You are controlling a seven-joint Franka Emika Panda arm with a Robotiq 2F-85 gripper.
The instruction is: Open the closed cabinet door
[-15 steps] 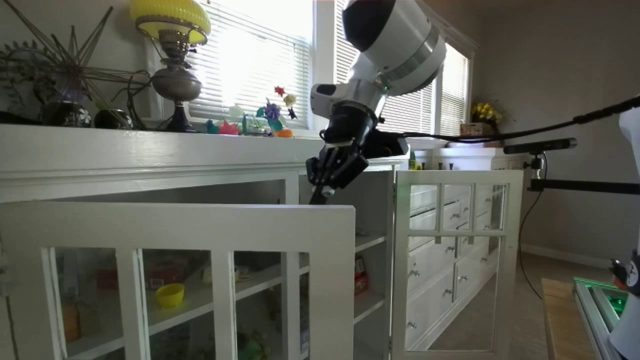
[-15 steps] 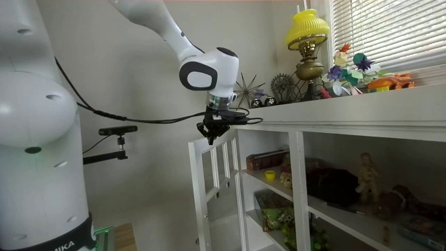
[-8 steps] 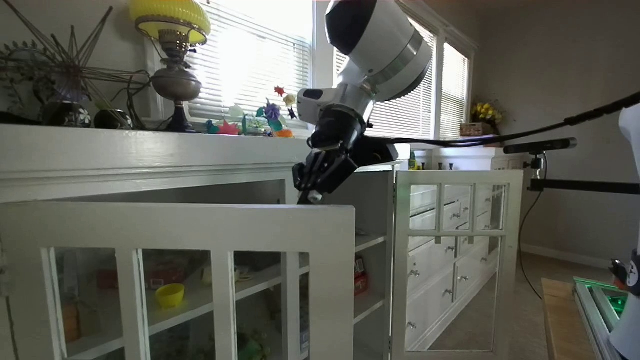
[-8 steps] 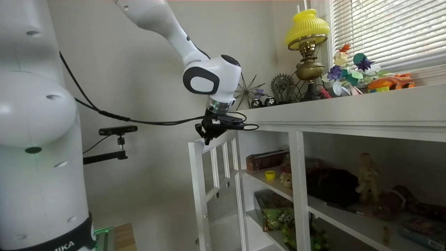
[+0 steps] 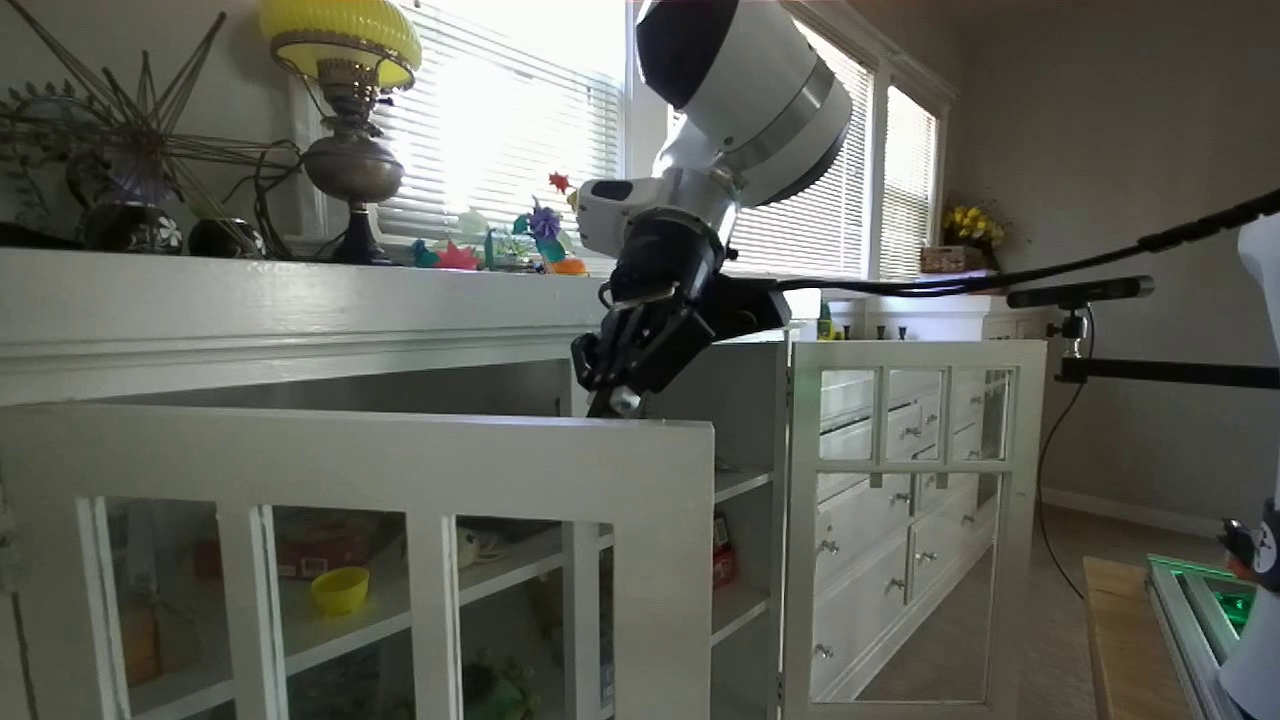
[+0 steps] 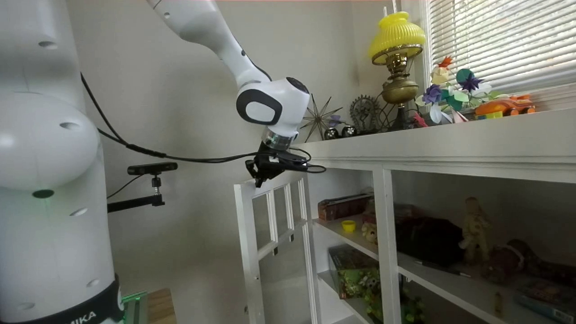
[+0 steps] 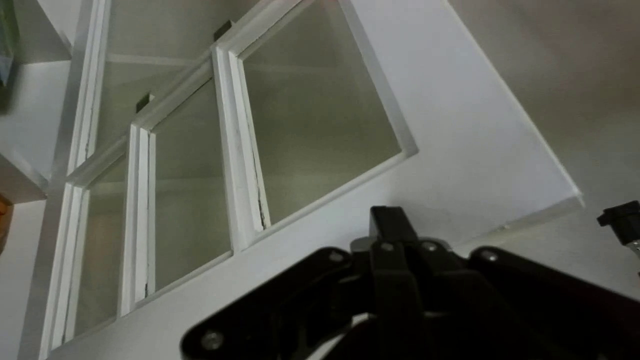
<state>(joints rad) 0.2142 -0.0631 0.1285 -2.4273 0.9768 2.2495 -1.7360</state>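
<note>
The wide white cabinet door (image 5: 400, 458) with three columns of glass panes stands swung partly out from the cabinet. It also shows in an exterior view (image 6: 249, 238), and its inner side fills much of the wrist view (image 7: 480, 150). My gripper (image 5: 605, 403) is on the cabinet side of the door, at the top rail near its free corner. In the wrist view the closed fingertips (image 7: 392, 220) lie close against the inner face and appear to touch it. Nothing is held between them. The fingertips also show at the door's top edge in an exterior view (image 6: 259, 183).
A second white paned door (image 5: 920, 355) stands open beyond. The cabinet's ledge (image 5: 300, 300) above holds a yellow lamp (image 5: 350, 170) and paper flowers (image 5: 545, 225). A white post (image 6: 385, 252) divides the shelves, with a yellow cup (image 6: 348, 226) inside. A camera (image 6: 152, 168) hangs on a bracket.
My gripper has moved level toward the door's free edge, away from the cabinet. In the last half second the door has swung slightly further outward. The gripper stays shut.
</note>
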